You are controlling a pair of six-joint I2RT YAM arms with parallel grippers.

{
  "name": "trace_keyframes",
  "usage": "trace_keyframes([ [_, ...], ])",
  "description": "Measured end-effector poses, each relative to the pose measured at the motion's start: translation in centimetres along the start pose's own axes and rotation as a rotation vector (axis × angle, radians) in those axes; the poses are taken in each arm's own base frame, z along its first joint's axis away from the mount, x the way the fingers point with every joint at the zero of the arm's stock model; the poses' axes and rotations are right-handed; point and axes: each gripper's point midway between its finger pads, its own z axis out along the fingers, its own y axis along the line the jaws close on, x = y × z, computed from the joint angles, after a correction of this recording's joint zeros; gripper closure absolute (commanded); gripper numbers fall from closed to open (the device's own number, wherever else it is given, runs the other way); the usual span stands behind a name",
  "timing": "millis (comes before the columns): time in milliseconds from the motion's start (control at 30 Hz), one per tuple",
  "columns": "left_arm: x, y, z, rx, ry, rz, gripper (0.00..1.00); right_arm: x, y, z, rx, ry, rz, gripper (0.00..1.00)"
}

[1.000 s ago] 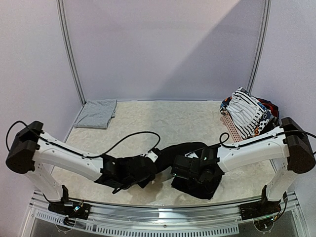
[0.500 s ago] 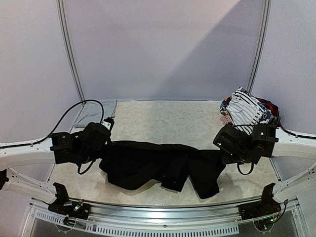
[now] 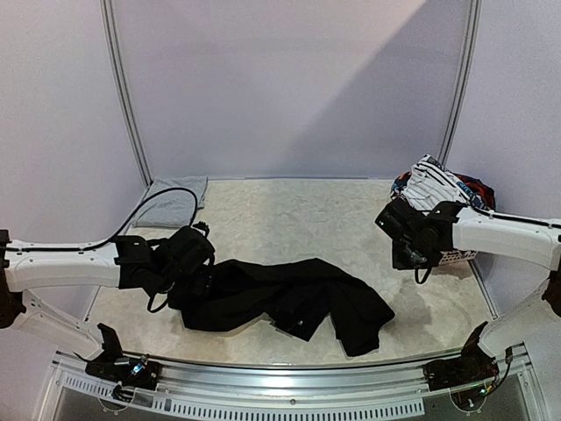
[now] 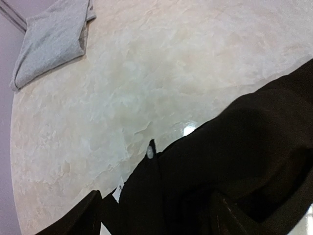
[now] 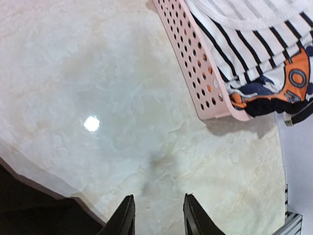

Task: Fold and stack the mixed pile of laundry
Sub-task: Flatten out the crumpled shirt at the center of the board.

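Large black trousers (image 3: pixel 289 298) lie stretched out and rumpled across the middle of the table. My left gripper (image 3: pixel 195 267) hovers at their left end, jaws wide apart; in the left wrist view black trousers (image 4: pixel 234 161) fill the space under and between the fingers (image 4: pixel 83 215), unpinched. My right gripper (image 3: pixel 412 254) hangs open over bare table beside the basket, with nothing between its fingers (image 5: pixel 124 218) and a corner of the black trousers (image 5: pixel 29 210) off to its left. A folded light grey garment (image 3: pixel 171 202) lies at the back left. The rest of the laundry pile, topped by a white black-striped piece (image 3: pixel 438 197), fills the basket.
The pink perforated basket (image 5: pixel 195 63) stands at the right edge of the table, close to my right gripper. A black cable (image 3: pixel 162 197) from the left arm loops over the grey garment. White frame posts (image 3: pixel 123 96) rise at the back corners.
Both arms swung outward, drawing the black trousers out flat, then both grippers opened and let go. The right gripper lifted away toward the basket; the trousers settled on the table.
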Motion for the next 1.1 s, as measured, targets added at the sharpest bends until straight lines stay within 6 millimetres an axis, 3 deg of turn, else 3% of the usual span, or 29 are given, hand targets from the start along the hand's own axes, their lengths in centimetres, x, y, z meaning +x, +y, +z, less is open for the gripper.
trace_keyframes([
  [67, -0.8, -1.1, -1.0, 0.022, -0.033, 0.029, 0.26, -1.0, 0.5, -0.4, -0.017, -0.009, 0.009, 0.65],
  [200, -2.2, -3.4, -2.5, 0.081, -0.09, 0.081, 0.32, -1.9, 3.6, -2.5, -0.18, -0.022, -0.003, 0.63],
  [367, -2.2, -4.7, -1.5, 0.072, -0.076, 0.138, 0.32, -0.1, 10.7, -9.1, -0.561, -0.051, -0.116, 0.59],
  [467, -2.0, -5.3, -0.6, 0.063, -0.064, 0.163, 0.35, 2.1, 14.8, -11.6, -0.711, -0.034, -0.18, 0.53],
  [533, -1.9, -5.3, -0.1, 0.055, -0.057, 0.168, 0.39, 4.0, 17.5, -11.7, -0.754, 0.003, -0.22, 0.44],
  [667, -2.3, -4.4, 0.8, 0.029, -0.057, 0.142, 0.42, 7.9, 22.1, -9.8, -0.76, 0.085, -0.28, 0.32],
  [800, -2.2, -3.4, 1.6, 0.009, -0.055, 0.115, 0.44, 10.6, 24.4, -8.8, -0.761, 0.143, -0.301, 0.28],
  [967, -1.8, -3.0, 1.8, 0.004, -0.054, 0.11, 0.45, 11.0, 26.2, -8.8, -0.78, 0.151, -0.278, 0.29],
  [1100, -1.8, -3.0, 2.0, 0.008, -0.058, 0.104, 0.46, 11.0, 26.5, -8.3, -0.767, 0.151, -0.251, 0.36],
])
